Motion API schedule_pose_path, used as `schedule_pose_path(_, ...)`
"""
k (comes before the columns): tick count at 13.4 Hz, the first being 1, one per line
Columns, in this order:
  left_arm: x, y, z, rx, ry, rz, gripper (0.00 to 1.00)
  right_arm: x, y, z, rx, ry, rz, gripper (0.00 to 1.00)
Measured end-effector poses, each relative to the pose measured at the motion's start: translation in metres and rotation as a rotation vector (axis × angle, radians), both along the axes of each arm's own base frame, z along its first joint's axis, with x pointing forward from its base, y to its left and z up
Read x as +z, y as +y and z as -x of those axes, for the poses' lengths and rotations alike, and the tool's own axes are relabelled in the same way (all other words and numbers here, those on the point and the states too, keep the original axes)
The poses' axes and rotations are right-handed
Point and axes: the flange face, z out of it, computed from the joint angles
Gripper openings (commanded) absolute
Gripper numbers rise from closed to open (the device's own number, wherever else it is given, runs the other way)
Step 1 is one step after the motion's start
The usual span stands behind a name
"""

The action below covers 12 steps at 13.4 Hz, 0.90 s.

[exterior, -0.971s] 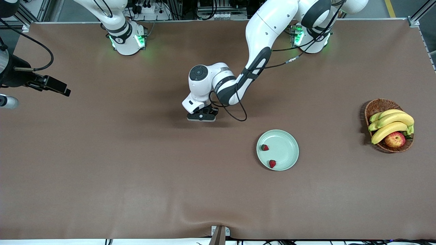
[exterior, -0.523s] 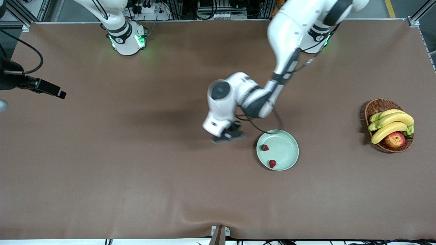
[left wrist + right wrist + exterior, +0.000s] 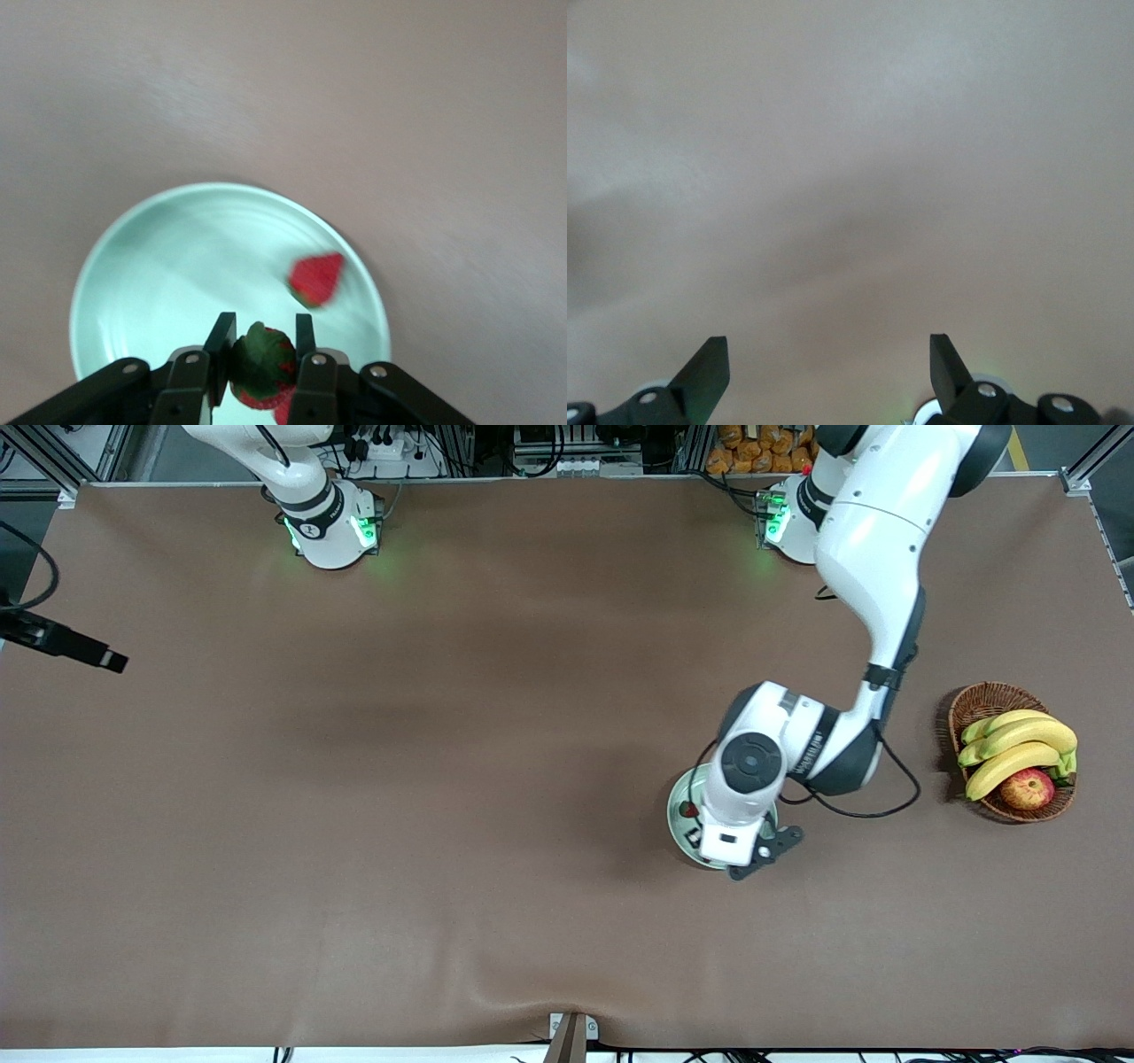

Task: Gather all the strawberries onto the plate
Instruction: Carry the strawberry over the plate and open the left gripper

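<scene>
I've got the left gripper (image 3: 260, 367) over the pale mint-green round plate (image 3: 678, 825), lower right of centre in front view, fingers clamped on a small red strawberry w/ green cap (image 3: 261, 365). Another glossy red strawberry (image 3: 316, 279) lies on the smooth dish, one more (image 3: 688, 810) shows at the rim. I'd drop lower before letting go, else the berry may roll off the slick shallow surface. Right gripper (image 3: 828, 363) waits, spread wide, over bare brown tabletop (image 3: 354, 824).

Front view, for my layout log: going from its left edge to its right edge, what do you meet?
Right tool in the air by the right arm's end → plate with the left tool over it, shut on a strawberry → basket of bananas and an apple.
</scene>
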Motion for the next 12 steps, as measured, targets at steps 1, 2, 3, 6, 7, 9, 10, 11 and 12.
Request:
schedule_pose_path(1, -0.005, 0.009, 0.0, 0.011, 0.01, -0.004, 0.0, 0.011, -0.002, 0.0, -0.004, -0.024, 0.004, 1.0)
schedule_pose_path(2, -0.01, 0.013, 0.001, 0.016, 0.021, -0.009, 0.09, 0.021, -0.003, 0.002, -0.001, -0.038, 0.005, 1.0)
schedule_pose_path(3, -0.016, 0.013, 0.005, 0.017, 0.033, -0.012, 0.72, 0.028, -0.001, 0.005, 0.013, -0.037, 0.004, 1.0)
schedule_pose_path(6, -0.021, 0.005, 0.012, 0.005, 0.047, -0.012, 1.0, 0.034, 0.004, 0.013, 0.05, -0.068, 0.002, 1.0)
schedule_pose_path(7, -0.019, 0.004, 0.012, 0.003, 0.043, -0.01, 1.0, 0.032, 0.002, 0.021, 0.058, -0.096, 0.001, 1.0)
schedule_pose_path(9, -0.001, 0.006, 0.008, 0.004, 0.018, -0.002, 1.0, 0.029, 0.001, 0.045, 0.092, -0.129, 0.006, 1.0)
schedule_pose_path(10, 0.016, 0.011, 0.004, 0.001, -0.004, 0.003, 1.0, 0.032, 0.003, 0.055, 0.104, -0.143, 0.014, 1.0)
schedule_pose_path(11, 0.037, 0.021, -0.001, -0.008, -0.027, 0.008, 1.0, 0.035, 0.007, 0.06, 0.115, -0.154, 0.022, 1.0)
schedule_pose_path(12, 0.061, 0.033, -0.006, -0.024, -0.045, 0.008, 1.0, 0.038, 0.012, 0.061, 0.126, -0.163, 0.029, 1.0)
